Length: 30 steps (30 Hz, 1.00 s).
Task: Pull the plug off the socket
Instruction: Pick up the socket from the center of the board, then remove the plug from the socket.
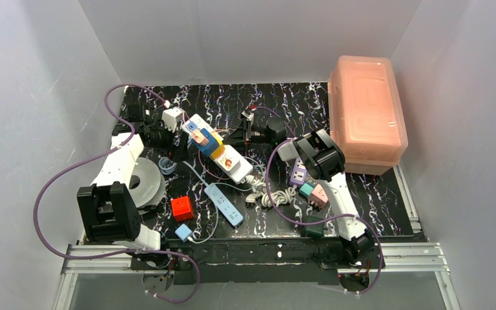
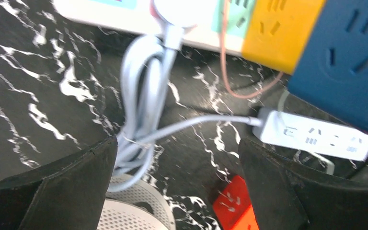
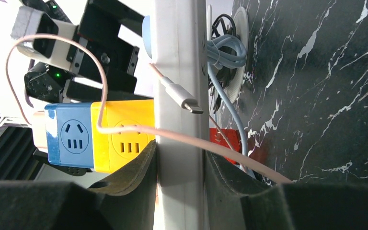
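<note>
long white plastic power strip (image 3: 179,72), pastel outlet faces, w/ yellow-and-blue cube adapter (image 3: 120,136) on its face; right gripper (image 3: 181,153) clamps the strip's body, left gripper (image 2: 176,146) spread wide, empty.

A: What is surrounding the table (image 1: 387,197)?
B: Plain white walls (image 1: 258,39) are enclosing it on three sides; its black, white-veined top is catching even light; a metal rail (image 1: 407,250) is running along its near edge.

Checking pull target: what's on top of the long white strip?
A yellow cube adapter on the strip, blue cube stacked on it. Prongs and the outlet beneath are hidden.
</note>
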Motion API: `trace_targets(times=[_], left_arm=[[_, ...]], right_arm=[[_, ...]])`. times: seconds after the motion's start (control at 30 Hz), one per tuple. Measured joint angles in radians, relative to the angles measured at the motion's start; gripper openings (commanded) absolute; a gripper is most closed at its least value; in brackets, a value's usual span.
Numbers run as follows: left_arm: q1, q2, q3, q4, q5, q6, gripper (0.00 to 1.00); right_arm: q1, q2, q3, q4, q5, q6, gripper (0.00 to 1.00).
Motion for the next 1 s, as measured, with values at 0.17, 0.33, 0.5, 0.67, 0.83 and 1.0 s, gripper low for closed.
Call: trace_targets(times=[0.17,0.33,0.5,0.67,0.83,1.0], left_arm=[[0.002,-0.005,-0.057,0.161,-0.025,0.005,0.98],[0.009,-0.043,-0.18,0.308,-0.013,0.007,0.98],[0.018,-0.039,-0.16,0.367,0.027,-0.056,0.98],[0.033,-0.02,-0.074,0.328,0.14,-0.068,0.94],[0.031,-0.02,-0.072,0.264,0.212,-0.033,0.89],[0.025,-0.02,-0.084,0.207,0.241,0.019,0.83]], right_arm=[[0.003,0.0,-0.002,0.035,-0.012,0.029,0.01],[0.004,0.0,-0.002,0.092,-0.03,0.078,0.01],[0.01,0.0,0.001,0.126,-0.053,0.114,0.01],[0.02,0.0,0.001,0.143,-0.067,0.129,0.01],[0.023,0.0,0.001,0.154,-0.074,0.133,0.01],[0.023,0.0,0.001,0.154,-0.076,0.136,0.01]])
